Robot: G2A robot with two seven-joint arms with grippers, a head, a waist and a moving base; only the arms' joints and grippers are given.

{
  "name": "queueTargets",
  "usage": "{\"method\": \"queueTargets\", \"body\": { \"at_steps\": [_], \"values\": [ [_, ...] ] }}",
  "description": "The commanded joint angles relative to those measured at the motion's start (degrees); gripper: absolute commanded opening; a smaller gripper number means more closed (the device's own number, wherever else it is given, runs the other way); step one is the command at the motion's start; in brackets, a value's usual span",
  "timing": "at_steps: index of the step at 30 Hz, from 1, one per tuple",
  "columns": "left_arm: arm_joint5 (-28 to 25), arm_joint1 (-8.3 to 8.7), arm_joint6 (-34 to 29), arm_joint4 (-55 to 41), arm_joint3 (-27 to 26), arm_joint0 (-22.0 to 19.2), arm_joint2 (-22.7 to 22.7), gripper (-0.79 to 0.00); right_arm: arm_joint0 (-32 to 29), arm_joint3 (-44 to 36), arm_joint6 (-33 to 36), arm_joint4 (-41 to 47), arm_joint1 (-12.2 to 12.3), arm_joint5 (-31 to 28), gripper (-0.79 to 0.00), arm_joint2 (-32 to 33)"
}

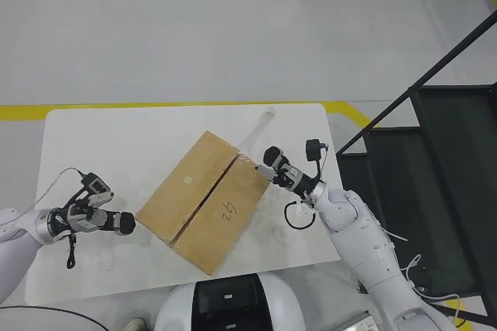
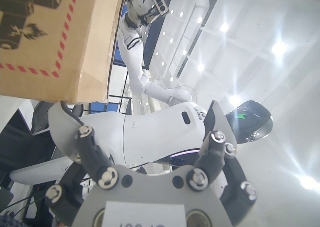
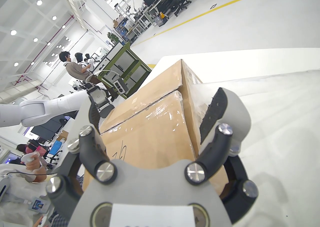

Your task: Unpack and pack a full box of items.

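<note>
Cardboard box lies closed and diagonal at mid-counter, flaps meeting in a lengthwise seam. Top view puts the left end effector low at the box's corner nearest that arm, just beside it; contact not discernible. Right end effector sits at the opposite corner, at the seam's end. Left wrist view adds what the top view hides: a side face of the box printed with a red dashed border and a black pictogram, and the left end effector with fingers wide apart, nothing between them. Right wrist view shows glossy clear tape over the box seam, and the right end effector spread, fingers straddling the top corner; touch uncertain.
</note>
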Motion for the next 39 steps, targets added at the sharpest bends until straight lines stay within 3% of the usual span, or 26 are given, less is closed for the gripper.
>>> {"method": "queueTargets", "body": {
  "at_steps": [1,5,8,13,18,25,33,39],
  "values": [
    [0.0,-0.92,0.0,-1.0,2.9,-1.3,0.1,0.000,0.0,0.0,0.0,0.0,0.0,0.0,0.000,0.0],
    [0.0,-2.84,0.0,-2.8,6.9,-3.3,0.0,0.000,0.0,0.0,0.0,0.0,0.0,0.0,0.000,0.0],
    [-2.2,-3.77,4.4,-1.3,10.0,-4.4,-0.4,0.000,0.0,0.0,0.0,0.0,0.0,0.0,0.000,0.0],
    [-5.2,-3.10,7.8,8.0,10.5,-3.8,-1.5,0.000,0.0,0.0,0.0,0.0,0.0,0.0,0.000,0.0],
    [-6.2,-1.26,7.4,15.3,4.6,1.0,-3.5,0.000,0.0,0.0,0.0,0.0,0.0,0.0,0.000,0.0],
    [-5.2,0.16,5.1,17.4,-6.7,6.5,-6.4,0.000,0.0,0.0,0.0,0.0,0.0,0.0,0.000,0.0],
    [-2.5,-1.02,2.8,13.5,-7.8,6.0,-7.2,0.000,0.0,0.0,0.0,0.0,0.0,0.0,0.000,0.0],
    [0.9,-3.41,3.1,9.9,-4.4,2.3,-5.9,0.000,0.0,0.0,0.0,0.0,0.0,0.0,0.000,0.0]
  ]
}}
